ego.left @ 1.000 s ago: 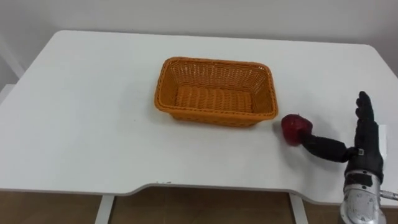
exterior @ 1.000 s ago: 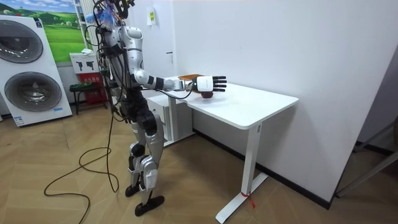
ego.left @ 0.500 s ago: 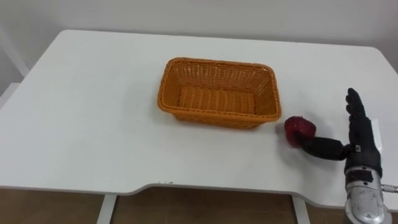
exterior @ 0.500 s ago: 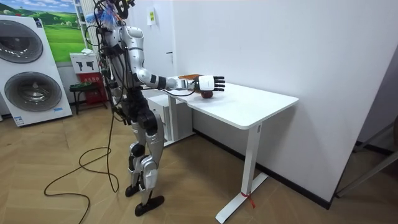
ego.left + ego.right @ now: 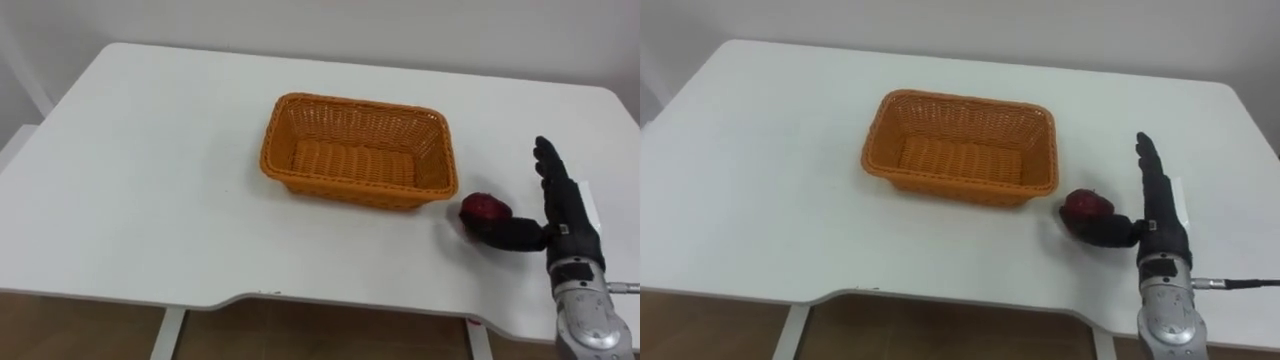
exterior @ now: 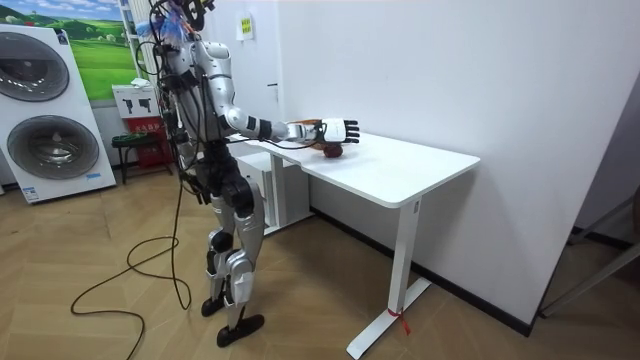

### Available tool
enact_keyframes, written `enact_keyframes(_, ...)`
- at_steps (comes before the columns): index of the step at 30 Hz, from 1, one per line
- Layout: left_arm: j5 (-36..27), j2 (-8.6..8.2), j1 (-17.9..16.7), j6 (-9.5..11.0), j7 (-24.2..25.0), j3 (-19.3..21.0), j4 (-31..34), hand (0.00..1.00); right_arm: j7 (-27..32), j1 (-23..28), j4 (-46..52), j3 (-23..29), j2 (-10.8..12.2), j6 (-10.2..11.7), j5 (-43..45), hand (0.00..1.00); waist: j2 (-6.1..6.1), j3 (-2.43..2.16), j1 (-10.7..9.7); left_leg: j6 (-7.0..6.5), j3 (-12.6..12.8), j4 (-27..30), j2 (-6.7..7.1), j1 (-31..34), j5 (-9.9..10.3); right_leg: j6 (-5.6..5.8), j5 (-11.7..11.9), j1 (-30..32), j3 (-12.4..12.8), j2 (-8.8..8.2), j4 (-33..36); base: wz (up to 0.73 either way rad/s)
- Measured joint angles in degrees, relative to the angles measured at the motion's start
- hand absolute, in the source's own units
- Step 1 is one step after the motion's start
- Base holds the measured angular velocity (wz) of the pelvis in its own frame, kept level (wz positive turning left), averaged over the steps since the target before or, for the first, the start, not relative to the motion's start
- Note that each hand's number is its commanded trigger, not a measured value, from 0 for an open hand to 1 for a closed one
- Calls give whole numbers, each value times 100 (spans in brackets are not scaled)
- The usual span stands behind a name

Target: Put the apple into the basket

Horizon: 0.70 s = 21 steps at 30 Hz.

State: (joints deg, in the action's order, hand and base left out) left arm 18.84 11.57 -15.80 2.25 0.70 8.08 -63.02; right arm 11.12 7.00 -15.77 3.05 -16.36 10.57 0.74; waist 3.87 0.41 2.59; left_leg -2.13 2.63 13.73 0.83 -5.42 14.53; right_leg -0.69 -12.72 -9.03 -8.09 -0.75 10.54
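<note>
A dark red apple (image 5: 483,211) (image 5: 1083,208) lies on the white table (image 5: 150,190), just right of an empty orange wicker basket (image 5: 357,150) (image 5: 962,146). My right hand (image 5: 562,218) (image 5: 1158,214) stands edge-up just right of the apple, fingers straight and pointing away from me, thumb reaching left and touching the apple's near side. The hand is open, and its fingers do not curl round the fruit. In the room view I stand at the table's long front side with the right arm stretched out over the top, the right hand (image 6: 338,131) beside the apple (image 6: 329,151).
The table's front edge (image 5: 330,298) runs close below the hand and the apple, with a curved notch in the middle. Wide bare tabletop lies left of the basket. A washing machine (image 6: 55,110) stands behind me in the room view.
My right hand has slid a little left and further onto the table, nearing the apple. The camera shifted slightly. The apple and basket stay where they were.
</note>
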Motion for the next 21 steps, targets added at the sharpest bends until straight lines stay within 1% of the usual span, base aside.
enact_keyframes(5,96,37,4,-2,42,1,20,0,-45,-13,-179,-3,-9,-28,51,0,8,-2,78,0,-4,-3,0,-2,-1,0,0,2,-9,-4,-1,0)
enact_keyframes(9,114,51,4,-14,100,0,20,0,-200,-20,-182,-24,-42,-28,210,0,35,-12,95,-2,-19,-2,1,3,-3,1,0,-2,-7,-5,0,0)
enact_keyframes(11,115,53,1,-36,96,0,20,0,-261,-39,-253,-179,-186,-31,195,0,57,-10,99,-3,-26,0,1,-4,-5,0,0,-17,-11,-8,0,0)
enact_keyframes(12,116,57,2,-40,95,0,21,0,-280,-52,-304,-200,-212,-31,190,1,63,-8,99,-4,-28,0,1,-7,-7,0,0,-23,-13,-9,0,0)
enact_keyframes(13,117,67,2,-47,90,0,22,0,-332,-132,-494,-201,-214,-44,184,10,78,-4,95,-5,-30,3,0,-13,-9,0,0,-33,-14,-10,0,0)
enact_keyframes(14,117,76,2,-55,77,0,31,0,-371,-195,-660,-200,-215,-86,184,33,89,-1,96,-5,-30,9,0,-14,-9,0,0,-39,-15,-11,0,0)
enact_keyframes(15,117,82,0,-62,65,0,49,0,-398,-198,-703,-202,-215,-144,185,67,101,-1,101,-5,-32,11,0,-13,-10,0,0,-41,-19,-12,0,0)
enact_keyframes(16,117,83,0,-68,61,0,53,0,-422,-198,-716,-202,-216,-160,185,88,97,2,103,-6,-32,13,0,-12,-10,0,0,-42,-20,-13,0,0)
enact_keyframes(17,117,86,-1,-74,49,-1,56,0,-453,-198,-739,-203,-216,-186,186,100,92,5,104,-6,-32,16,1,-14,-11,0,0,-46,-19,-14,1,0)
enact_keyframes(19,116,97,-14,-77,7,-19,56,0,-502,-231,-898,-232,-216,-190,186,100,78,15,104,-7,-34,22,3,-16,-11,0,0,-56,-37,-16,3,2)
enact_keyframes(21,117,99,3,-81,0,-38,72,0,-481,-299,-977,-229,-221,-188,183,100,75,15,93,-8,-40,20,5,-15,-12,1,0,-70,-63,-21,4,5)
